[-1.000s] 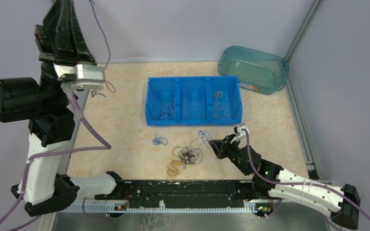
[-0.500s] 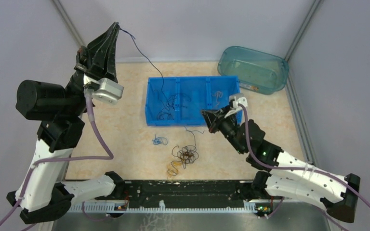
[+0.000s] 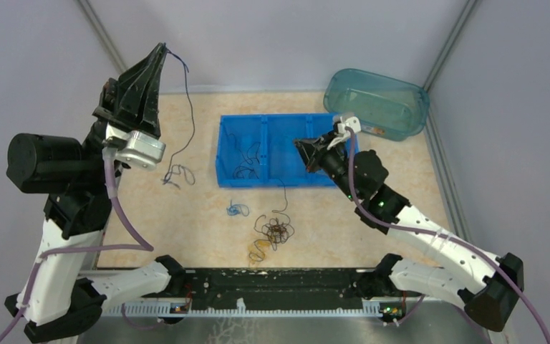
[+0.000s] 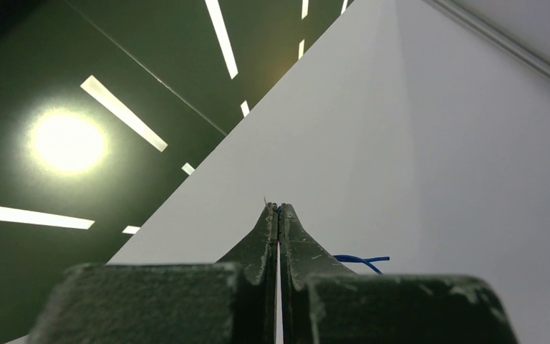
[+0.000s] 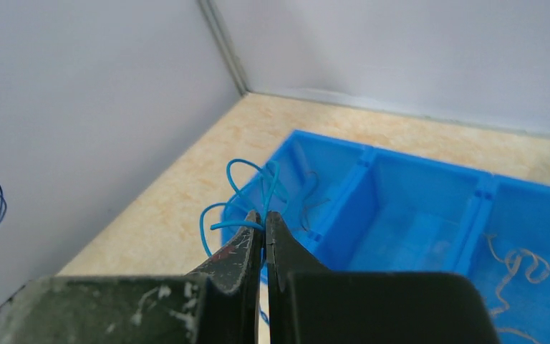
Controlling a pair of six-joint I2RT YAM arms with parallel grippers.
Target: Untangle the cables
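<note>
My left gripper (image 3: 165, 47) is raised high at the back left, shut on a dark blue cable (image 3: 189, 107) that hangs down to a curl on the table (image 3: 175, 173). In the left wrist view the gripper (image 4: 278, 208) is shut, with a bit of blue cable (image 4: 362, 259) beside it. My right gripper (image 3: 299, 146) hovers over the blue bin (image 3: 222, 154), shut on a light blue cable (image 5: 240, 193) at its tips (image 5: 263, 213). A thin dark strand (image 3: 285, 193) trails down to the dark tangle (image 3: 278, 231). A small blue curl (image 3: 238, 210) and a yellow-orange curl (image 3: 259, 249) lie near it.
The blue bin has three compartments: dark cables (image 3: 247, 158) in the left one, tan cables (image 5: 515, 269) in the right one. A teal tub (image 3: 376, 100) stands at the back right. Grey walls enclose the table.
My right gripper rose from beside the tangle to above the bin, carrying the light blue cable. My left arm swung, and its dark blue cable now hangs left of the bin.
</note>
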